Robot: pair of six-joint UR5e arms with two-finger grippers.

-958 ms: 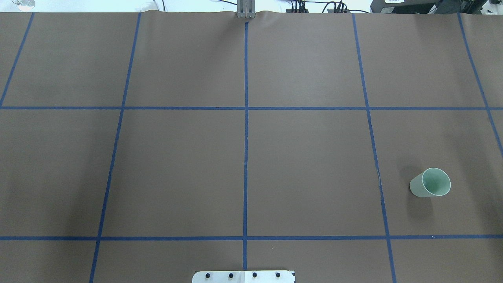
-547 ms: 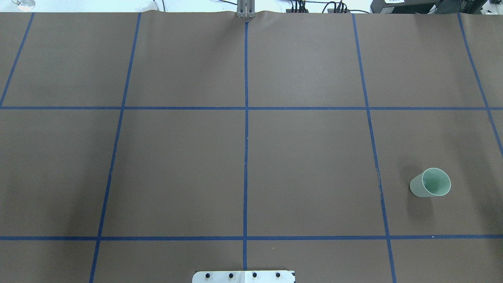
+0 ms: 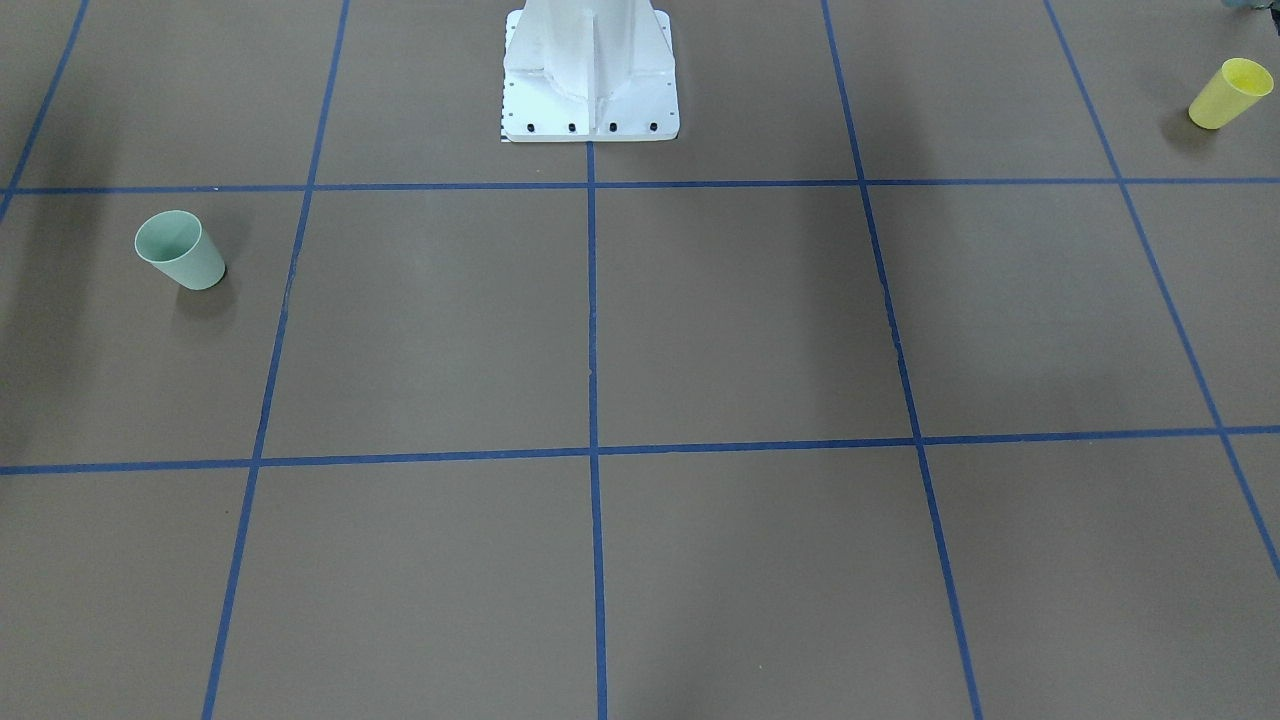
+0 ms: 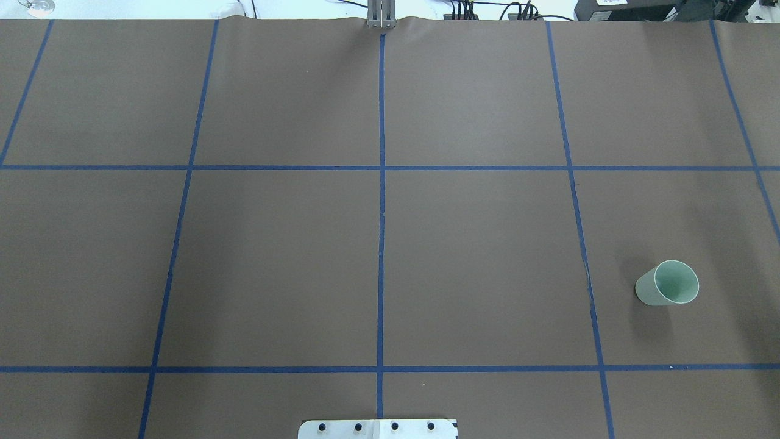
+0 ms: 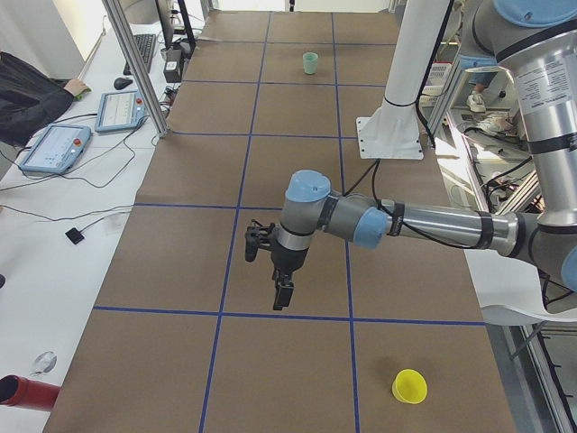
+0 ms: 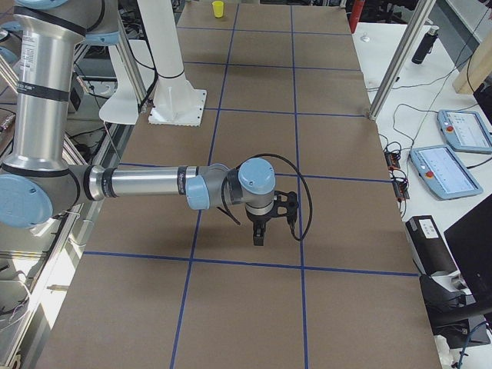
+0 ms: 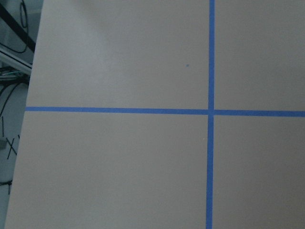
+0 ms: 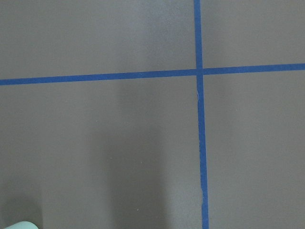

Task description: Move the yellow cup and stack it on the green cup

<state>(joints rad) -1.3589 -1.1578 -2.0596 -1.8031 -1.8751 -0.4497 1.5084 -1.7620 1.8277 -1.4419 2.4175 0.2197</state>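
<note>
The yellow cup [image 3: 1230, 93] stands upright far out on my left side, near the table's end [image 5: 409, 386], and is a small speck in the right exterior view [image 6: 218, 8]. Out on my right side the green cup [image 4: 667, 283] stands upright [image 3: 180, 250] [image 5: 310, 62]; its rim just shows at the right wrist view's bottom left corner [image 8: 19, 225]. My left gripper [image 5: 283, 293] hangs pointing down over bare mat, well short of the yellow cup. The right gripper [image 6: 259, 234] also points down over the mat. Both are open. Nothing is between their fingers.
The white robot pedestal [image 3: 590, 70] stands at the table's robot-side edge. Aluminium posts [image 5: 135, 63] [image 6: 392, 61] rise at the far edge. Beyond it lie touch pendants [image 5: 54, 149] [image 6: 442, 169], cables and a person's sleeve [image 5: 27, 99]. Blue tape lines grid the brown mat [image 4: 381, 244].
</note>
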